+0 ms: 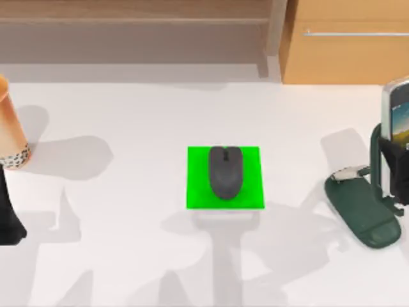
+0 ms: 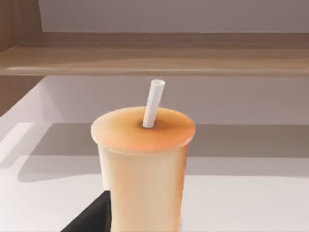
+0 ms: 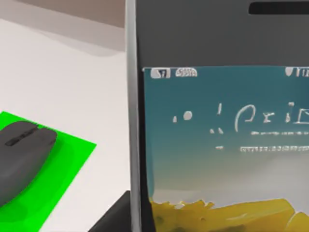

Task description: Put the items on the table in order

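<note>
Currently the cup and mouse sat spread across the white counter (image 1: 128, 256). Cup (image 1: 9, 125) stood at the far left edge, upright, straw through its lid in the left wrist view; speckled band at its base. Left tool (image 1: 7, 217) was a dark shape just below it in the top view, close against the cup's lower wall; whether it pinched the cup, I could not tell. Mouse (image 1: 225, 171) lay centred on the green pad (image 1: 198, 192), mid-counter, already placed by the look of it.

Phone (image 1: 397, 121) was held upright at the far right edge, above the dark green stand (image 1: 364, 214), screen lit. Right tool (image 1: 395, 169) gripped the phone's lower part.

Handling judgements: cup likely light, tall and tippy, smooth-walled, possibly yielding under squeeze; best held low to mid-body, kept vertical. Phone stiff, thin, slick on its silver edges, glass face fragile; take it across the long edges, gently. Mouse light, rounded, slippery on top; grip its flanks.
</note>
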